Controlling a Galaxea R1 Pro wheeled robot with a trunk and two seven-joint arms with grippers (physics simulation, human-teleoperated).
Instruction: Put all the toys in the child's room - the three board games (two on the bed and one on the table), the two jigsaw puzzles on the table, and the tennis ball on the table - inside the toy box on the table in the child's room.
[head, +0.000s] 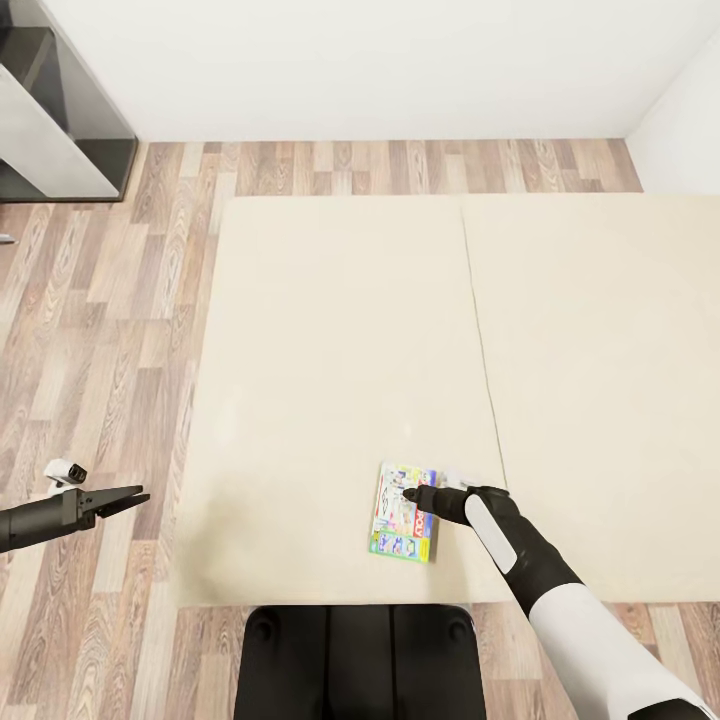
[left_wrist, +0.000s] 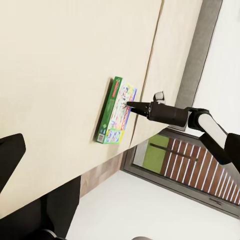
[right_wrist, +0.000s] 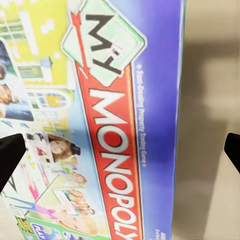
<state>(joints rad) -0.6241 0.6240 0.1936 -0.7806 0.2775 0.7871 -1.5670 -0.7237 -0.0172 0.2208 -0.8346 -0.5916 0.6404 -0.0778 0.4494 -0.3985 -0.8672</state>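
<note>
Head view shows the right gripper (head: 412, 495), jaws spread, over 1 board game (head: 403, 525) on the bed (head: 330, 330); it should straddle an edge squarely before closing.

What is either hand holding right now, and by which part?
Nothing is held. The right hand hovers open over the board game on the bed; the left hand is empty over the floor.

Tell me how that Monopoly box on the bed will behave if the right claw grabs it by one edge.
The board game looks like a flat, rigid cardboard box, so it should stay stiff. Held by one edge it may tilt or swing. Its printed cover looks glossy, possibly slippery. The right claw is open above it, on the soft mattress.
</note>
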